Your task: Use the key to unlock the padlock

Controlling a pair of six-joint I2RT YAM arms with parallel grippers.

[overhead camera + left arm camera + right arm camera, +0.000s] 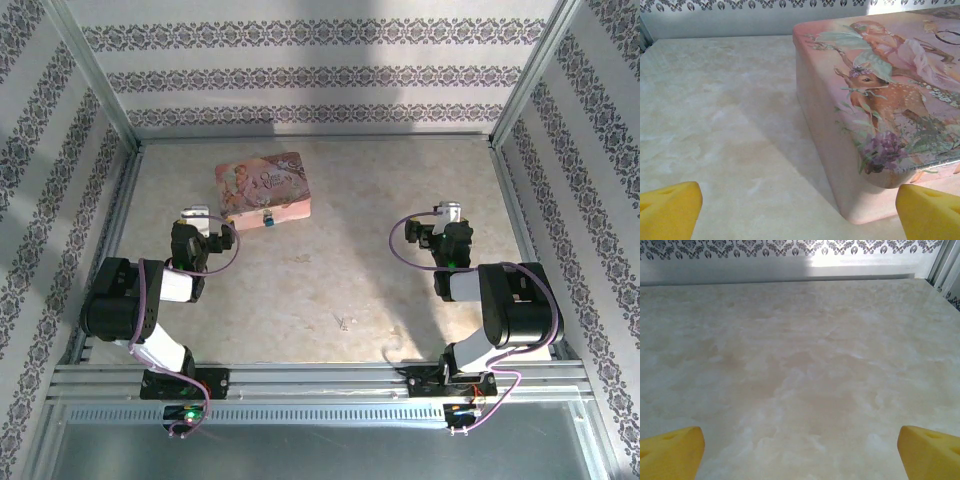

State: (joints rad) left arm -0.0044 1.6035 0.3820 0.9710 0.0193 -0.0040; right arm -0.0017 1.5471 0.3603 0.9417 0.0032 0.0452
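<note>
Pink tin [262,182] holds the padlock [268,217] at its near side, likely why the left gripper [799,214] hovers just beside it, jaws apart and empty, as on the right gripper [800,454].

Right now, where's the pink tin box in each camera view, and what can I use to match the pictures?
Top external: the pink tin box sits upper left of centre on the marbled tabletop.
Left wrist: the box takes up the right half, its near corner low in the frame.
Right wrist: marbled tabletop runs ahead to the back wall.
Shared landmark: the patterned back wall, along the top edge of both wrist views.
</note>
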